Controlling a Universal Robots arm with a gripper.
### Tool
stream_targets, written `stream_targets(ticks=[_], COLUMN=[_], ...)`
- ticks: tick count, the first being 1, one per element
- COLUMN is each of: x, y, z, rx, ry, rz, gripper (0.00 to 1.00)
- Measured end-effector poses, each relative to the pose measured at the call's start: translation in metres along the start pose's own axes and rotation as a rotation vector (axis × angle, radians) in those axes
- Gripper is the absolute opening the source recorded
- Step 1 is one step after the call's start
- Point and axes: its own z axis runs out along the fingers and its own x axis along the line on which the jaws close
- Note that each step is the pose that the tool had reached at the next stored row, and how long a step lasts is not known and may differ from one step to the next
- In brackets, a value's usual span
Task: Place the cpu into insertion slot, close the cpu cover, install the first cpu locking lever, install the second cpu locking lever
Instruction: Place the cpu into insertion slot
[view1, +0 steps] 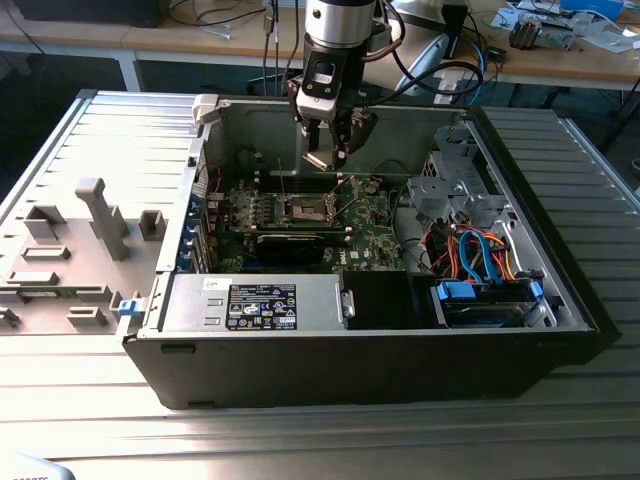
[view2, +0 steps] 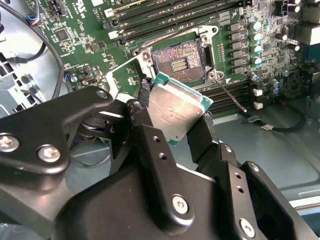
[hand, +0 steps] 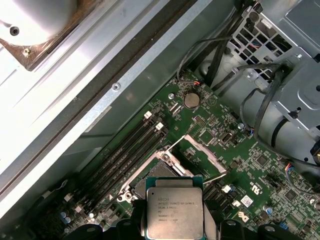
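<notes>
The cpu (view2: 177, 107), a flat silvery square with a green edge, is pinched on two opposite sides by the black gripper (view1: 329, 148), which is closed on it. It hangs tilted in mid-air inside the open computer case (view1: 300, 380), near the case's back wall. The insertion slot (view2: 177, 60) sits uncovered on the green circuit board (view1: 375, 235), directly below the chip and apart from it. The cpu cover (hand: 206, 151) stands swung up beside the slot. No seating has happened yet.
</notes>
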Motion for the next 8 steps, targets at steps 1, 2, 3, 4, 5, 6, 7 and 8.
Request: stream_targets(ticks=[1, 2, 3, 4, 5, 6, 7, 8], x=[0.0000, 0.0000, 0.0000, 0.0000, 0.0000, 0.0000, 0.0000, 0.0000], y=[0.0000, 0.0000, 0.0000, 0.0000, 0.0000, 0.0000, 0.0000, 0.0000], z=[0.0000, 0.0001, 0.0001, 0.0001, 0.0001, 0.0001, 0.0001, 0.0002], rx=[-0.0001, -0.0001, -0.0001, -0.0001, -0.0001, 0.0000, -0.0001, -0.0001], ry=[0.0000, 0.0000, 0.0000, 0.0000, 0.0000, 0.0000, 0.0000, 0.0000], rz=[0.001, 0.001, 0.001, 0.002, 0.003, 0.003, 0.004, 0.005], gripper=[0.54, 0.54, 0.54, 0.54, 0.54, 0.54, 0.54, 0.54])
